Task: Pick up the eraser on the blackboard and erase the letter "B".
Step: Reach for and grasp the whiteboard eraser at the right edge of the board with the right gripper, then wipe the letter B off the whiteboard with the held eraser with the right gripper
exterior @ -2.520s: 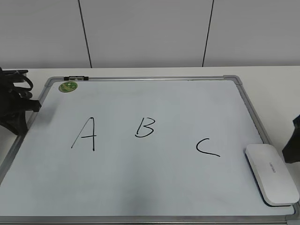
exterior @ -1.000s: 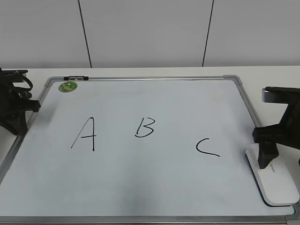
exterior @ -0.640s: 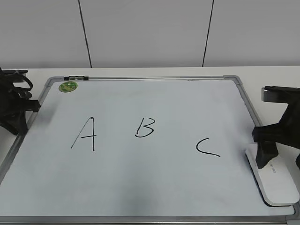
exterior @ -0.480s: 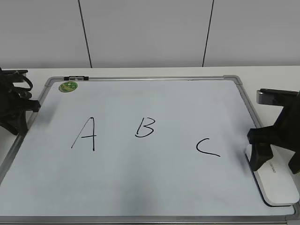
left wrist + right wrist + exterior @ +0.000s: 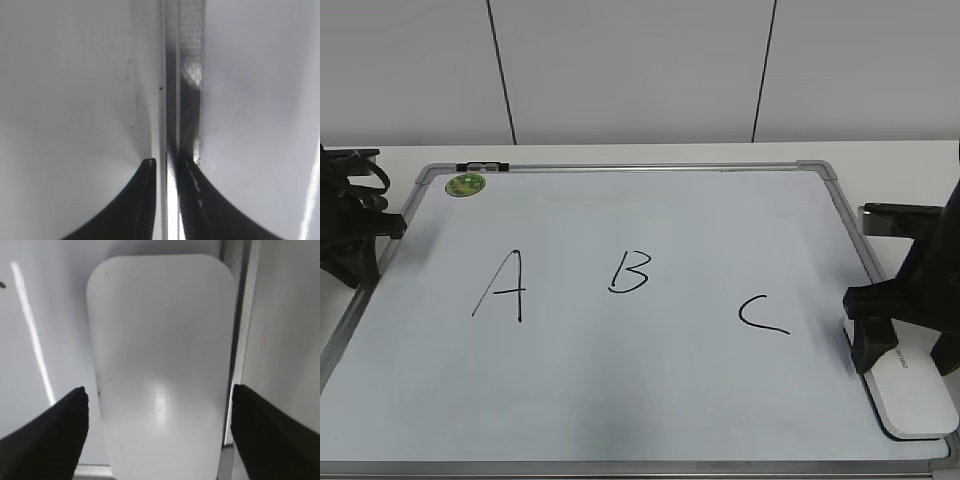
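At the blackboard's (image 5: 650, 380) lower right corner, the right gripper (image 5: 908, 350) is straddling the eraser (image 5: 912, 395), its fingers spread wide, one finger (image 5: 868, 335) standing on the board side of the white block and the other cut off by the picture's edge. From the wrist camera, the fingers are showing as dark wedges to either side of the eraser (image 5: 160, 370), each clear of its long edges, so the gripper (image 5: 159, 410) is not yet pinching it. The arm is reaching down steeply from the right, with most of its links lying outside the exterior picture. The eraser is lying flat against the silver frame, with its near end showing and its far end hidden under the gripper.

The left gripper (image 5: 355, 250) is resting over the board's left frame rail, its arm mostly cropped at the left edge. Its wrist camera is showing the fingertips (image 5: 145, 200) nearly pressed together with only a thin slit between them, over the metal rail (image 5: 186, 75).

The letter "B" (image 5: 630, 271) is sitting intact mid-board, between the "A" (image 5: 502, 286) and the "C" (image 5: 762, 314). The white bench (image 5: 880, 155) is showing beyond the frame.
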You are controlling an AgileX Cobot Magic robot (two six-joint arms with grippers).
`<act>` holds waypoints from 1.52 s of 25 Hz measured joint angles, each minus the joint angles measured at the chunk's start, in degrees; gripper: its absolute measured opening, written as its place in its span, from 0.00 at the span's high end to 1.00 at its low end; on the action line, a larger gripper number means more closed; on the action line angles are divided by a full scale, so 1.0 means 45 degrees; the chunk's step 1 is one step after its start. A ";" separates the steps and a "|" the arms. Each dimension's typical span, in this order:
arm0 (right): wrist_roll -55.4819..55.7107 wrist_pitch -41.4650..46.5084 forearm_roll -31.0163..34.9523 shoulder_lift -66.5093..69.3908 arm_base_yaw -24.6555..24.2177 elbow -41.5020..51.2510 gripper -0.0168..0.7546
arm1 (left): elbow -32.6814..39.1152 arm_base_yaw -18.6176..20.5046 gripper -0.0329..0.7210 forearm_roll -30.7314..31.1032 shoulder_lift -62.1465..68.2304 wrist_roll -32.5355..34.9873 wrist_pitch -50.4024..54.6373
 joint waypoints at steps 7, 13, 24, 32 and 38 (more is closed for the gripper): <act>0.0000 -0.0553 -0.0243 0.0265 0.0000 0.0000 0.12 | 0.0000 0.0000 0.78 0.0000 0.0000 0.0000 0.0000; -0.0021 -0.0657 -0.0251 0.0482 0.0000 0.0000 0.14 | 0.0000 0.0000 0.78 0.0000 0.0000 0.0000 0.0000; -0.0066 -0.0703 -0.0174 0.0616 0.0000 0.0000 0.29 | 0.0000 0.0000 0.77 -0.0026 0.0000 0.0000 0.0000; -0.0095 -0.0703 -0.0127 0.0616 0.0000 0.0000 0.30 | 0.0000 0.0000 0.76 -0.0300 0.0000 0.0000 -0.0023; -0.0095 0.0591 0.0018 0.0747 0.0000 -0.0919 0.30 | 0.0000 0.0000 0.75 -0.0342 0.0000 0.0000 -0.0023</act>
